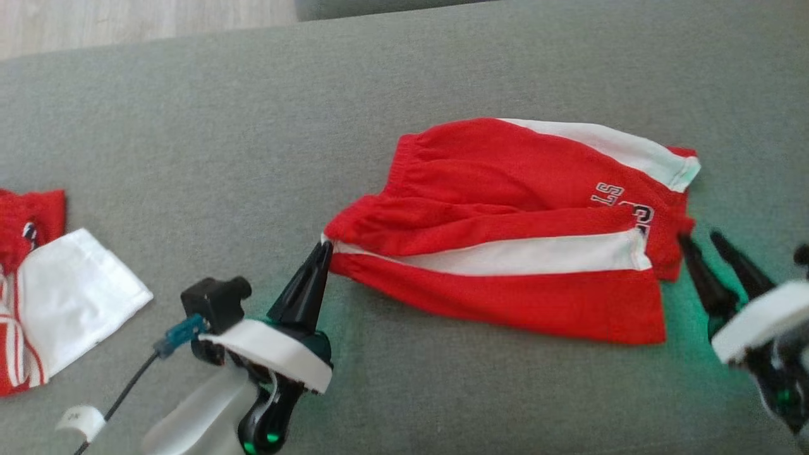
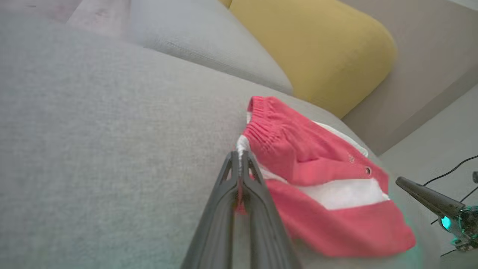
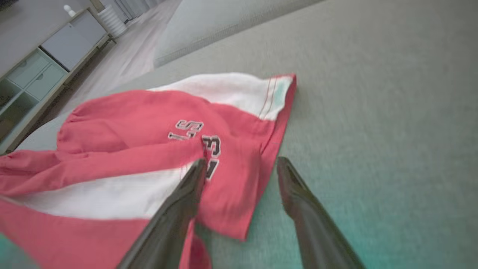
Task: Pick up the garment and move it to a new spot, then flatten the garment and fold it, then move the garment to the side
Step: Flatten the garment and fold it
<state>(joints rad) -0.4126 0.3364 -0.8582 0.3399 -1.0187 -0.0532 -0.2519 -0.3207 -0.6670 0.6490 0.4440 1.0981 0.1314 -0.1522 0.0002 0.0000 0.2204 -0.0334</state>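
Your left gripper (image 1: 323,248) is clamping the waistband corner of the shorts (image 1: 505,215), with the fingers pinching together on white fabric right at the tips. The shorts are lying mostly flat on the sofa (image 1: 189,126), stretching from those tips toward your right gripper (image 1: 698,237). That one's gaping apart and gripping nothing. One finger is sitting over the leg hem, the other over bare cushion.
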